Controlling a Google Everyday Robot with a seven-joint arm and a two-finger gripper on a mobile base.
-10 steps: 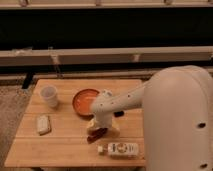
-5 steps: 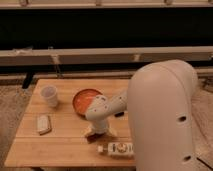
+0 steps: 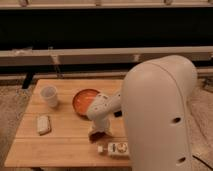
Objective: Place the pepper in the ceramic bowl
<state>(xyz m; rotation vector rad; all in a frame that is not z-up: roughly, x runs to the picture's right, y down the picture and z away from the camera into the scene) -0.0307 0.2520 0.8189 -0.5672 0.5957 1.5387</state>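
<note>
I'm seeing the tool [image 3: 98, 131] sitting low on the desk [image 3: 65, 146], just near of the ceramic bowl [image 3: 84, 100] and just far-left of the white bottle [image 3: 118, 148] that is lying on its side. The tool is partly open and closing. I'm not making out the pepper clearly; only a dark patch is showing right at the tool. The arm's big white shell [image 3: 157, 115] is filling the right side. A white cup [image 3: 49, 96] and a pale block [image 3: 44, 124] are sitting at the left.
</note>
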